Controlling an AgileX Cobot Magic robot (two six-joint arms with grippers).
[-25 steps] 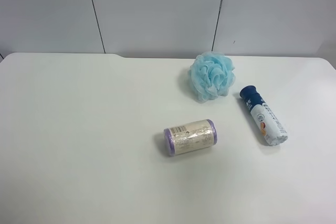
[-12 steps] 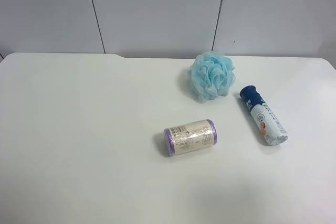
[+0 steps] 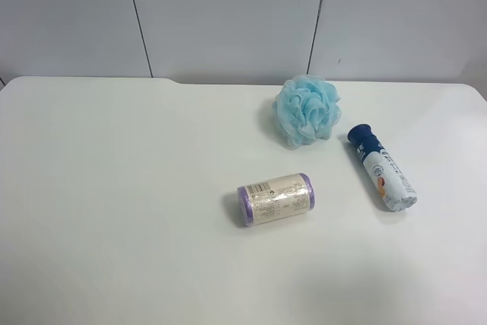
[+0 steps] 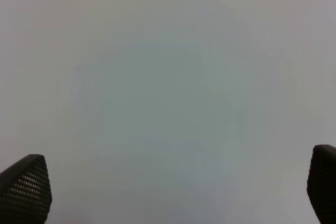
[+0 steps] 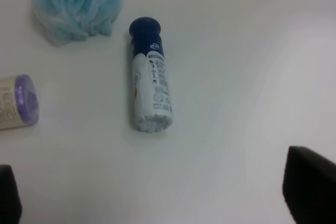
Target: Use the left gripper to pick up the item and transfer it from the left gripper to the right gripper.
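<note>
The item, a slim bottle (image 3: 381, 167) with a dark blue cap and a blue-and-white label, lies on its side on the white table (image 3: 114, 188) at the exterior high view's right. It also shows in the right wrist view (image 5: 150, 88), ahead of my right gripper (image 5: 157, 192), which is open and empty with its black fingertips (image 5: 310, 184) at the frame corners. My left gripper (image 4: 173, 187) is open and empty over bare table; its fingertips (image 4: 25, 187) show at the corners. Neither arm shows in the exterior high view.
A purple-ended roll (image 3: 275, 199) lies near the table's middle, also at the edge of the right wrist view (image 5: 17, 102). A light blue mesh pouf (image 3: 307, 109) sits behind it, close to the bottle's cap, and shows in the right wrist view (image 5: 76, 1). A grey panelled wall (image 3: 228, 13) stands behind the table.
</note>
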